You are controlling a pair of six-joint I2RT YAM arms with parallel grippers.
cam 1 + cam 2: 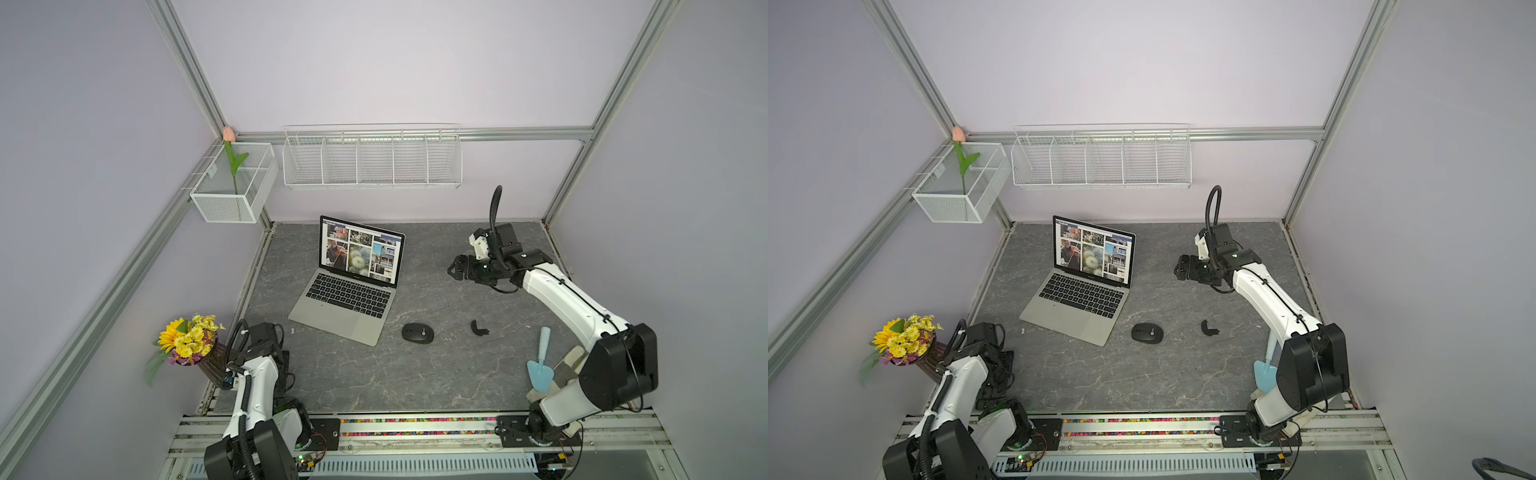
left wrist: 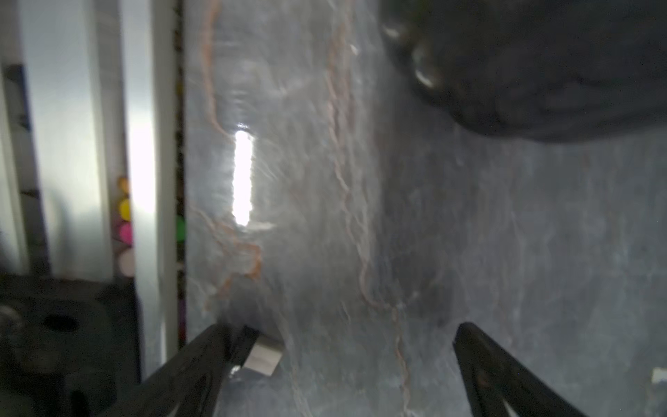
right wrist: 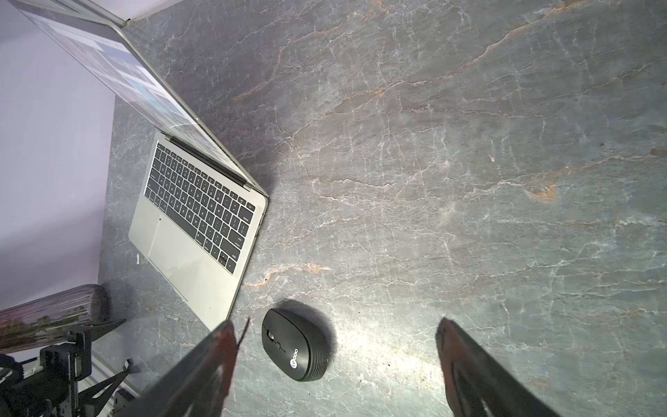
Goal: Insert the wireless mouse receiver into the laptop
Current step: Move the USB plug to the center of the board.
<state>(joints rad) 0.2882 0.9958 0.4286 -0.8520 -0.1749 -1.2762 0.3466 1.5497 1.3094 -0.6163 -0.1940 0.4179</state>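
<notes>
The laptop (image 1: 345, 291) (image 1: 1077, 291) (image 3: 195, 224) stands open, left of the table's middle, its screen showing a grid of photos. A flat black mouse (image 1: 417, 333) (image 3: 296, 344) lies just right of its front corner. I cannot make out the wireless mouse receiver in any view. My right gripper (image 1: 453, 268) (image 3: 336, 322) hovers open and empty at the back right, pointing towards the laptop. My left gripper (image 2: 343, 326) is open and low over the table at the front left. A small blurred silvery block (image 2: 265, 355) sits beside one of its fingertips.
A black hook-shaped cover piece (image 1: 478, 327) lies right of the mouse. A vase of yellow flowers (image 1: 189, 340) stands by the left arm. A light blue trowel (image 1: 540, 365) lies beside the right arm's base. A mesh basket (image 1: 237, 183) and a wire shelf (image 1: 372, 158) hang on the walls.
</notes>
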